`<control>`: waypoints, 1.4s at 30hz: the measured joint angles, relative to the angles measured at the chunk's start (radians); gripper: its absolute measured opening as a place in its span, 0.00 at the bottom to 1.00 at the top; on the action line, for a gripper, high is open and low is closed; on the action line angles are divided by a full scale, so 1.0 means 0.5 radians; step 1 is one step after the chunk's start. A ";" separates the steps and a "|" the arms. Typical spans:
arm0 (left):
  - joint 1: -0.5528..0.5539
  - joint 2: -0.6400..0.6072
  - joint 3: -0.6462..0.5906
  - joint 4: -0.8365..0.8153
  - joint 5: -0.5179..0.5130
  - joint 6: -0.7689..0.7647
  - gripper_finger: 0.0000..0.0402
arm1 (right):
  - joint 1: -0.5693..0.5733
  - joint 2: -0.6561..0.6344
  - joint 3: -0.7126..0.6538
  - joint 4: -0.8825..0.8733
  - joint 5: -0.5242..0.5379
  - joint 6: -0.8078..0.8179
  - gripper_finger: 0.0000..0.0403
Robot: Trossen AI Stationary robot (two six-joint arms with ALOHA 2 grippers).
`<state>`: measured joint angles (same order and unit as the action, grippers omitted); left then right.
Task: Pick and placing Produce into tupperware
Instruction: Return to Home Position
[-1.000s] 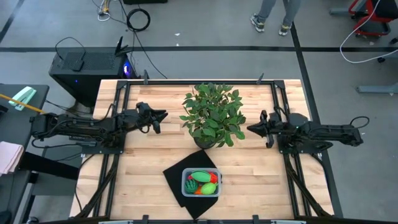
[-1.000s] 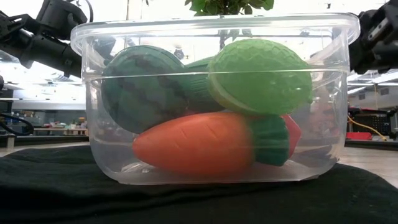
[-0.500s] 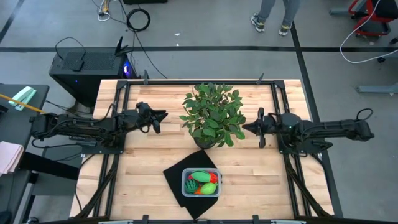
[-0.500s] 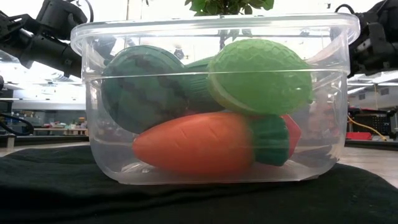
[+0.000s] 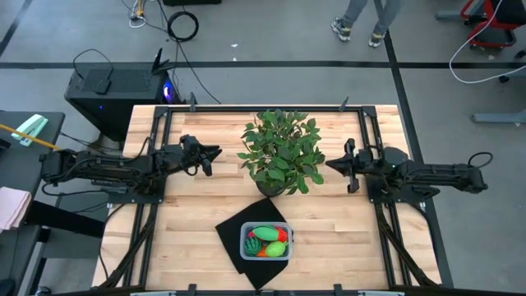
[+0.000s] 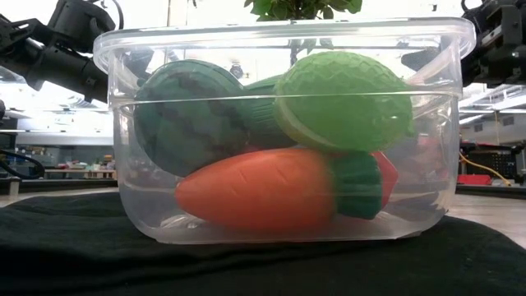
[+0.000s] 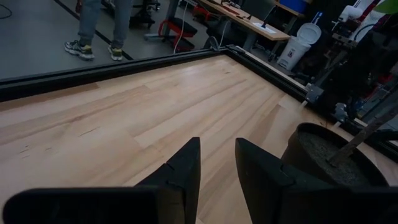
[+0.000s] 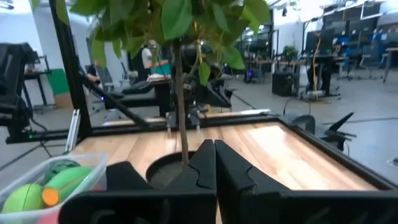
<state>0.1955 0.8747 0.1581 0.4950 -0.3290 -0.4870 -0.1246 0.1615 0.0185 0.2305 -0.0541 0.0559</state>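
The clear tupperware (image 5: 265,256) (image 6: 279,41) stands on a black mat near the table's near edge. All the produce lies inside it: a striped dark green ball (image 6: 189,115), a light yellow-green piece (image 6: 345,99), an orange carrot (image 6: 263,189) and a red piece (image 6: 383,176) behind it. My left gripper (image 5: 215,152) (image 7: 217,149) hovers left of the potted plant, its fingers slightly apart and empty. My right gripper (image 5: 329,167) (image 8: 214,146) hovers right of the plant, shut and empty. The right wrist view also catches the tupperware (image 8: 43,171).
A leafy potted plant (image 5: 281,151) stands mid-table between both grippers, its pot (image 7: 329,155) close to the left fingers. The black mat (image 5: 233,233) lies under the tub. Bare wood lies on both sides of the mat. A person's legs (image 5: 358,18) show beyond the far edge.
My right gripper moved a little toward the plant, then drew back, ending slightly higher and farther toward the far edge than before. It stayed shut. The left arm, the tub and the produce kept still.
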 joint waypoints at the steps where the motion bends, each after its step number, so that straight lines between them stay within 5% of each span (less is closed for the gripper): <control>1: 0.000 0.000 0.000 0.000 0.000 0.000 0.27 | 0.000 -0.036 0.000 -0.023 0.001 0.004 0.00; 11: 0.001 0.000 0.000 -0.015 0.001 0.002 0.27 | 0.000 -0.320 0.041 -0.251 -0.007 0.039 0.00; 22: 0.101 0.000 0.124 -0.170 0.048 0.123 0.27 | 0.046 -0.322 0.077 -0.284 -0.140 0.058 0.00; 33: 0.198 0.005 0.262 -0.338 0.101 0.140 0.27 | 0.045 -0.322 -0.023 -0.357 -0.093 0.083 0.00; 42: 0.185 0.005 0.262 -0.290 0.361 0.249 0.21 | 0.043 -0.322 -0.022 -0.357 0.116 0.325 0.02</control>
<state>0.2879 0.8772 0.2893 0.3500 -0.1483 -0.3626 -0.1029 0.0006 0.0074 0.0518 0.0042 0.2184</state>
